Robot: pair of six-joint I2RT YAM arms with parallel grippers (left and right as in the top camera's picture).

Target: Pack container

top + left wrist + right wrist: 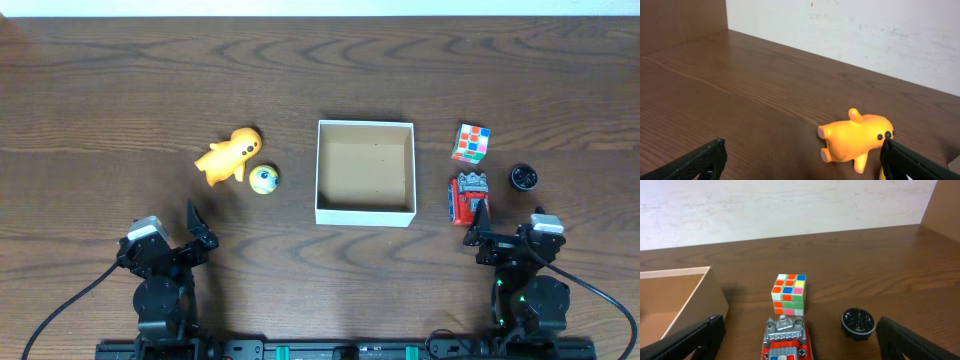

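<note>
Lettering on red toy (786,344) looks illegible; left gripper (199,226) and right gripper (478,225) gape empty.

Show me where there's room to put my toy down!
Inside the container, which is empty. Also the bare table between the container and the small ball, and the whole far strip behind the orange toy. It's crowded on the robot's right, where the cube, red truck and black round thing sit close together.

I count one box (365,213), one orange toy animal (229,155), one small ball (264,179), one puzzle cube (470,143), one red truck (467,197), one black disc (524,178)
</note>
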